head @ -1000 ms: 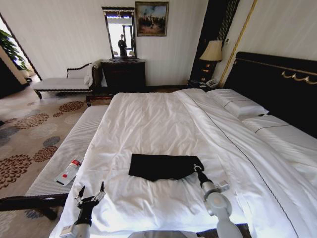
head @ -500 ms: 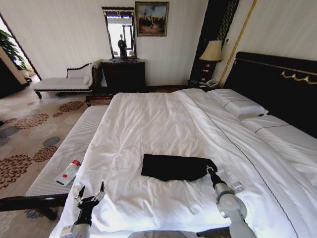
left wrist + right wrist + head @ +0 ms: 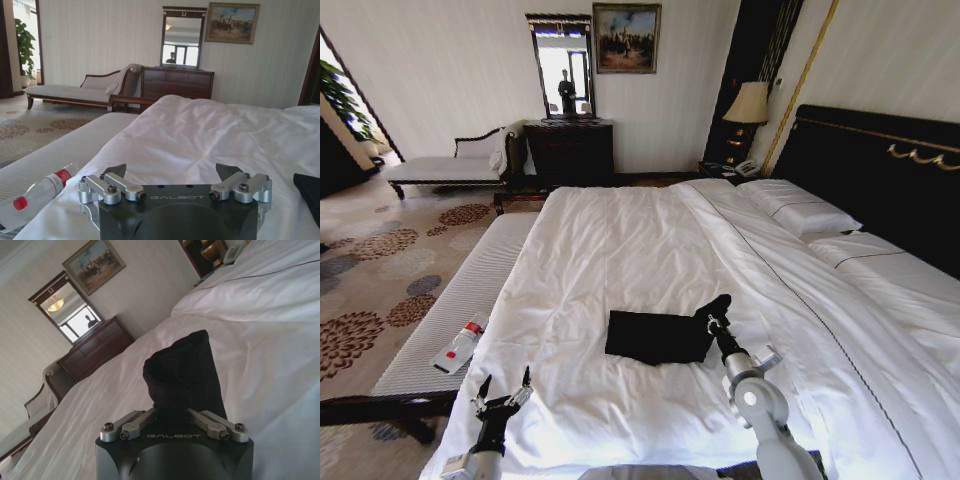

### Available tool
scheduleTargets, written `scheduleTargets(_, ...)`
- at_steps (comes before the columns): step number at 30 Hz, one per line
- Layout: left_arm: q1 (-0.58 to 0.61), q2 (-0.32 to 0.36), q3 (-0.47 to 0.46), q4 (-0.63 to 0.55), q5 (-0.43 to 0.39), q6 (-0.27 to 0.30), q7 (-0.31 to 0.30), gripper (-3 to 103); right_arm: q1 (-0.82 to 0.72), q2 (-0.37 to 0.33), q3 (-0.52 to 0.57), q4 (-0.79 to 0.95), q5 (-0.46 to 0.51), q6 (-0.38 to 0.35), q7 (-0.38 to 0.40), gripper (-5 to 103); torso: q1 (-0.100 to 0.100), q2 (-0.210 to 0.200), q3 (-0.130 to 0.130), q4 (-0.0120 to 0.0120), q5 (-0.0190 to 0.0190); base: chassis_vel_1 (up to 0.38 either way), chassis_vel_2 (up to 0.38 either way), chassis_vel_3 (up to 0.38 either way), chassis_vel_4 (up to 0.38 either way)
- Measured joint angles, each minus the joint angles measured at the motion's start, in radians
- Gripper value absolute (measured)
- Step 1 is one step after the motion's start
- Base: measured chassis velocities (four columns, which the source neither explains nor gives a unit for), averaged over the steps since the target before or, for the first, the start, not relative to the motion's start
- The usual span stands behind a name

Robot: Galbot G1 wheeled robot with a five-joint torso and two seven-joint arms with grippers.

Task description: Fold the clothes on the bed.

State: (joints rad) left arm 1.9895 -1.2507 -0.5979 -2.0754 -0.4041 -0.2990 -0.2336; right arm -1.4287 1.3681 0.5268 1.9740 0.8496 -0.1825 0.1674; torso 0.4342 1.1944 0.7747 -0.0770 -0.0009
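Observation:
The clothes, a black folded garment, lie on the white duvet of the bed near its foot. My right gripper is shut on the garment's right end and holds it lifted off the duvet, so a black flap stands up above the rest. In the right wrist view the pinched black cloth rises between the fingers. My left gripper hangs open at the bed's front left corner, apart from the clothes; its fingers hold nothing, and the black cloth's edge lies far off.
A pale bench runs along the bed's left side with a plastic bottle on it. Pillows and the dark headboard are at the right. A dresser and chaise stand by the far wall.
My right gripper first drew the garment's right end out to the right, then lifted it and carried it back left over the cloth. The left arm stayed still.

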Motion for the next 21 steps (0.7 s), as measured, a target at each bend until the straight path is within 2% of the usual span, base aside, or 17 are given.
scheduleTargets(4, 0.0, 0.0, 0.0, 0.0, 0.0, 0.0, 0.0, 100, 0.004, 0.0, -0.048, -0.011, -0.063, 0.01, -0.011, 3, 0.0, 0.0, 0.0, 0.0, 0.0002, 0.0, 0.0, 0.0, 0.0)
scheduleTargets(7, 0.0, 0.0, 0.0, 0.0, 0.0, 0.0, 0.0, 100, 0.032, 0.017, -0.122, -0.048, -0.154, 0.02, -0.022, 3, 0.0, 0.0, 0.0, 0.0001, 0.0002, 0.0, 0.0, 0.0, 0.0)
scheduleTargets(16, 0.0, 0.0, 0.0, 0.0, 0.0, 0.0, 0.0, 100, 0.059, 0.045, -0.221, -0.085, -0.244, 0.031, -0.037, 3, 0.0, 0.0, 0.0, 0.0, 0.0, 0.0, 0.0, 0.0, 0.0)
scheduleTargets(21, 0.0, 0.0, 0.0, 0.0, 0.0, 0.0, 0.0, 100, 0.073, 0.066, -0.259, -0.109, -0.261, 0.036, -0.04, 3, 0.0, 0.0, 0.0, -0.0001, 0.0001, 0.0, 0.0, 0.0, 0.0)
